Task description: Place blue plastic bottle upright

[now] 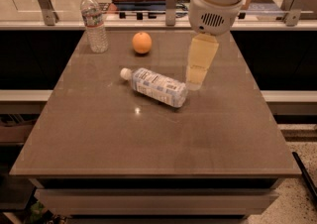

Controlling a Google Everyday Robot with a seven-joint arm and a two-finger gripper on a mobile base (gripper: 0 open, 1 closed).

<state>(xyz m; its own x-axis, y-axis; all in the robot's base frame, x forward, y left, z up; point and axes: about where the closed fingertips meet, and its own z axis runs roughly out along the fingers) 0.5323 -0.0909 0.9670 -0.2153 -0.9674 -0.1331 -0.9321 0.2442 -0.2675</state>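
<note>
Just beside the lying blue plastic bottle [157, 87], pale tapered claw [193, 85], spread impossible to tell

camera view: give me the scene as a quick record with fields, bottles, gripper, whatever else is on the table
blue plastic bottle: lying on its side near the table's middle, white cap pointing left and back
gripper: hanging above the table just right of the bottle's base end; contact with the bottle cannot be told
clear bottle: upright, back left
orange: behind the lying bottle, right of the clear bottle
table: brown top
task state: bottle not yet upright
</note>
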